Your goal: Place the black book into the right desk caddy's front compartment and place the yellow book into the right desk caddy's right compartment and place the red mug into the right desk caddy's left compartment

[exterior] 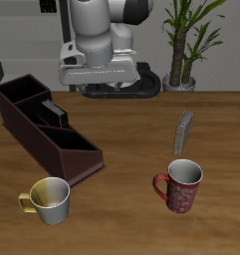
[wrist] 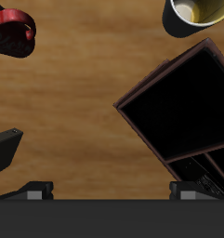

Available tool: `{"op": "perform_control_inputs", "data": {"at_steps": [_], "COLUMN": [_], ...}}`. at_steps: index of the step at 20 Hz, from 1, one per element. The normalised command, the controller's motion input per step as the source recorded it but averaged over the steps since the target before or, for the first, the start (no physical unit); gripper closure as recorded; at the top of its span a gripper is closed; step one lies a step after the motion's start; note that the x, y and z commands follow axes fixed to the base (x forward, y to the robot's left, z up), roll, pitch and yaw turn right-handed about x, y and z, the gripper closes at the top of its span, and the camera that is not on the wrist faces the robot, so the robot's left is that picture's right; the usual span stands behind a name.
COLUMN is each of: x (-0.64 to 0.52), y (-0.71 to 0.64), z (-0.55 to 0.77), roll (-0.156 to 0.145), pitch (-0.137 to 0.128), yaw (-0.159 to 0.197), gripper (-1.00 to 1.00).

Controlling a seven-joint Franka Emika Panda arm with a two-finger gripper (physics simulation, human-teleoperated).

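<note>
gripper [exterior: 110, 88]: raised above the table's back, finger gap not visible (cannot tell)
black book [exterior: 54, 112]: inside right desk caddy [exterior: 77, 151]
yellow book [exterior: 184, 132]: upright on the table
red mug [exterior: 180, 185]: near the front edge

Gripper fingertips hidden behind arm body in exterior view; jaw state unreadable. Wrist view crops red mug [wrist: 13, 30], cream mug [wrist: 199, 16], desk caddy [wrist: 183, 107].

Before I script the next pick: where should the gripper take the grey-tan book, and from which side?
Probably from above. The yellow book stands upright on the table, apart from the red mug, so its top edge is free. Close the fingers across its thin thickness, near the middle of that edge.
</note>
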Motion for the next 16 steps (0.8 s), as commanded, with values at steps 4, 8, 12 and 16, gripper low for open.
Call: {"op": "perform_control_inputs", "data": {"at_steps": [4,8,12,16], "x": [0.03,-0.09,-0.06,-0.28], "y": [0.4,0.53,0.28,0.58], "z": [-0.13,-0.15,-0.02,-0.22], "roll": [0.061,0.066,-0.054,0.045], "pitch": [0.019,-0.005,-0.039,-0.033], "yaw": [-0.094,-0.001,-0.119,-0.041], "gripper": [-1.0,-1.0,-1.0,-1.0]}}
